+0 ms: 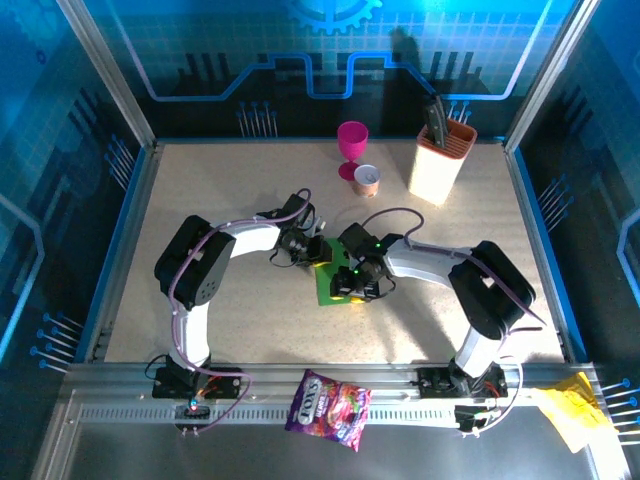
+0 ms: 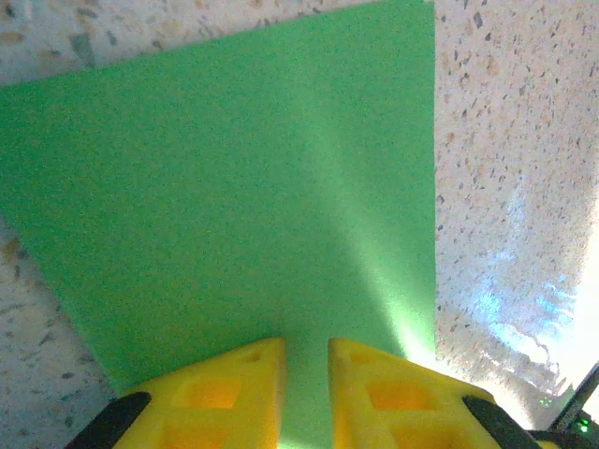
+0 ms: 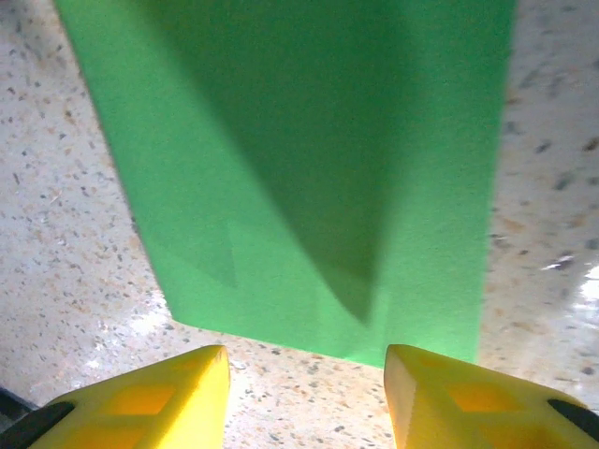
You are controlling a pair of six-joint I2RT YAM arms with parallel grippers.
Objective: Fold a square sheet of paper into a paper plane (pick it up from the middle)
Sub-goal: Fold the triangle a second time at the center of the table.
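While both arms met at the middle of the speckled table [image 1: 270, 330], the overhead camera showed the square sheet of paper [image 1: 328, 292] lying on it between them. The left gripper [image 1: 316, 254] sat at the sheet's left edge and the right gripper [image 1: 352, 288] at its right side, while a purple snack bag [image 1: 327, 408] lay well apart on the near rail. That layout was hidden from the wrist cameras. From the left wrist, the left gripper [image 2: 306, 398] was closed to a narrow slot with green paper [image 2: 234, 178] running into it, apparently pinching the sheet's left edge, a detail too small to read from above. From the right wrist, the right gripper [image 3: 307, 398] stood open, its yellow fingers [image 3: 150, 402] wide apart and just short of the paper [image 3: 309, 168]. That camera also revealed a darker triangular shadow cast over the sheet, which the left wrist camera did not make plain. The paper looked thin, very light and limp, and likely to slide on the smooth tabletop and crease under any pinch. A gentle hold on an edge or a raised fold seemed wisest.
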